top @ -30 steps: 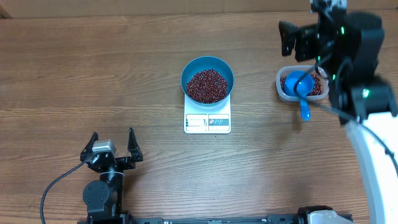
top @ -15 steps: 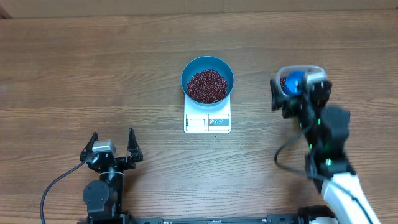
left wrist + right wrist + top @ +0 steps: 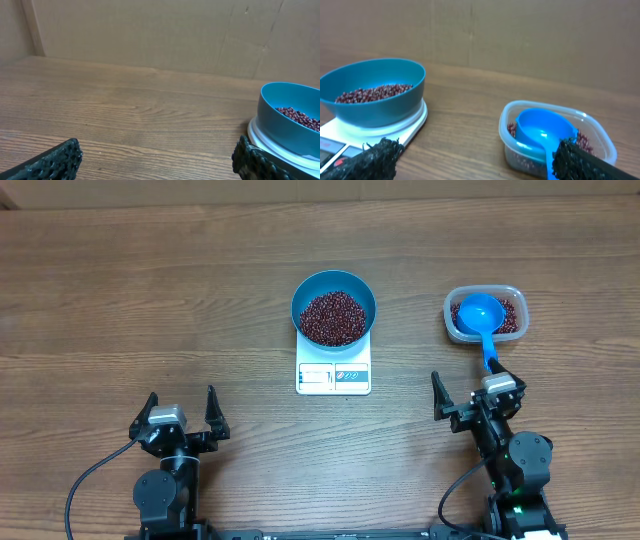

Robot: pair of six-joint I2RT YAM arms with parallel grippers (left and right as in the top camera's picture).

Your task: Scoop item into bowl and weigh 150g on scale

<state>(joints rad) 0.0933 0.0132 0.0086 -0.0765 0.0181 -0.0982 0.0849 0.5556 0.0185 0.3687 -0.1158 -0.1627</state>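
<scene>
Table (image 3: 120,290): brown wood grain, with a plain board wall behind it in both wrist views. Scale (image 3: 333,376): white, flat, at mid-table, its display edge facing the arms. Bowl (image 3: 298,298): glossy blue, round, upright on the far part of the scale, covering all but the display strip. Beans (image 3: 333,317): dark red-brown, a loose heap filling the bowl's bottom, well below the rim. Tub (image 3: 450,328): clear plastic with rounded corners, on the table to the right of the bowl and well apart from it, holding a shallower layer of the same beans. Scoop (image 3: 478,313): bright blue, its cup lying in the tub on the beans, hollow side up, with the handle overhanging the tub's near rim and pointing toward the right arm. Left gripper (image 3: 181,394): near the table's front edge on the left, well apart from the scale, jaws spread wide with nothing between them. Right gripper (image 3: 468,388): front right, just in front of the tub, jaws likewise spread wide and holding nothing. The handle's end sits just beside its right finger; contact cannot be told.
</scene>
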